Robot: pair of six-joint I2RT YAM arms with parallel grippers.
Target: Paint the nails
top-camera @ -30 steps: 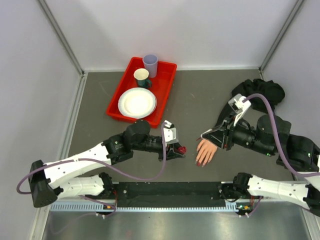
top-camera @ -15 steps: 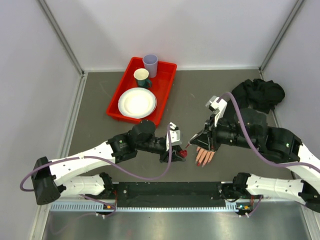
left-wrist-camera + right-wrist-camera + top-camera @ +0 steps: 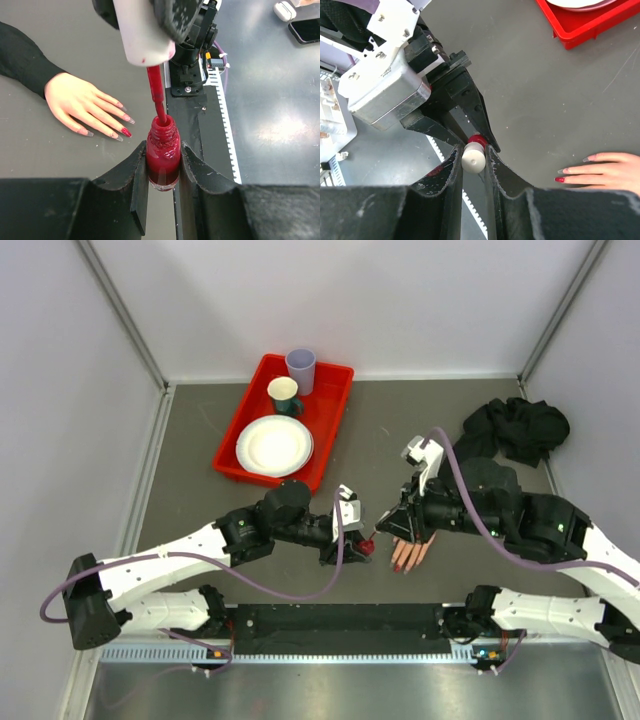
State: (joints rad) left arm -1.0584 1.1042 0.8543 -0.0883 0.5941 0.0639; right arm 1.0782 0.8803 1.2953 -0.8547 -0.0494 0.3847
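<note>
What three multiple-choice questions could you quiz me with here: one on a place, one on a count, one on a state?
1. Where is the brush tip?
A in the bottle
B on a nail
C on the plate
2. How many cups stand in the red tray?
A one
B two
C four
3. The left fingers are:
A open and empty
B shut on the bottle
C shut on a cloth

Answers:
1 A, the red stem goes into the bottle's neck.
2 B, one lilac, one green.
3 B, both press the bottle's sides.
</note>
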